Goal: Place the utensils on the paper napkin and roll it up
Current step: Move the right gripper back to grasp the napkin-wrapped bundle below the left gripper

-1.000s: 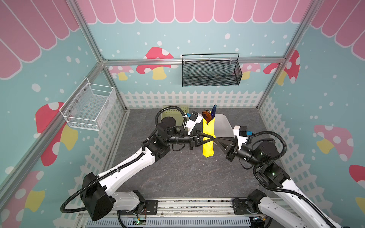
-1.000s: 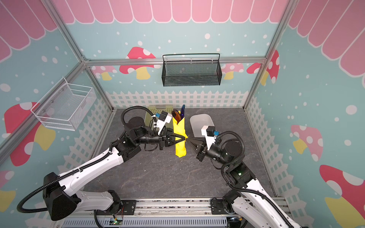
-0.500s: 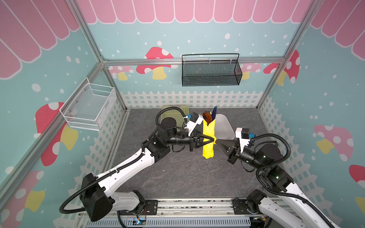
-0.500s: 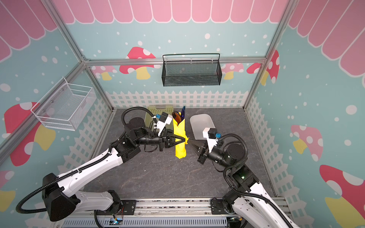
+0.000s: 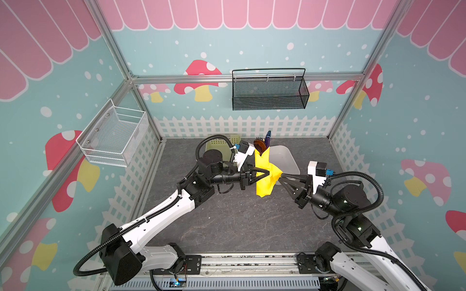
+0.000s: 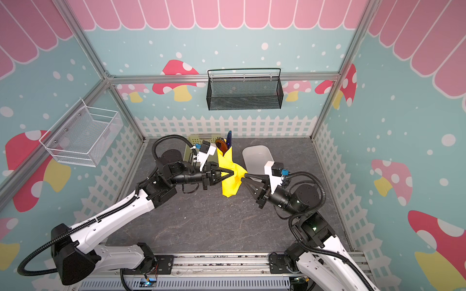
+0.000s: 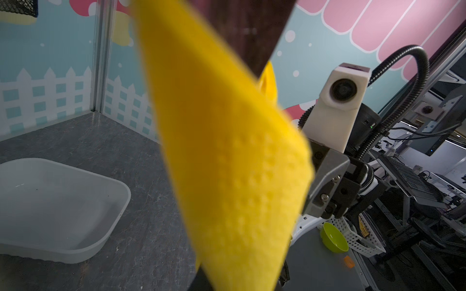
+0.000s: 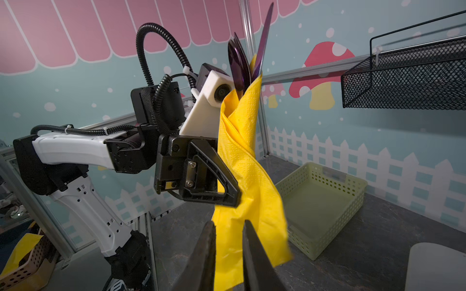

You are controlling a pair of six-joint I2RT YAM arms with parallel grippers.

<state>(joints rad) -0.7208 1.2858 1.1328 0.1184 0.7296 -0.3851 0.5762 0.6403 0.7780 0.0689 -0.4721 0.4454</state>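
The grey surface point(image 5: 239, 221) carries only a white tray point(image 5: 286, 157) and a pale green perforated basket point(image 8: 327, 199). The task's things are off it, in the air.

The left gripper point(image 5: 264, 172) is clamped across the middle of the rolled paper napkin point(image 5: 263, 161). It holds the roll upright above the surface, in front of the basket and just beside the tray.

A second ago the right gripper point(image 5: 283, 175) was shut against the roll's side. Now its fingers point(image 8: 204, 252) stand a narrow gap apart, with their tips at the flap that juts toward them. Yellow paper shows through the gap, but I cannot tell whether any of it lies between them. My reading is that the right side has let the flap go, so the left alone bears the bundle. The wrap is mostly done.

The napkin is bright yellow, lightly embossed and wound in a loose spiral. One corner flares out sideways and the tail hangs slack below the grip, so it may unwind.

The utensils point(image 8: 242, 65) stick out of the top. They show dark purplish rounded heads, and a slim purple-blue blade rises above them.
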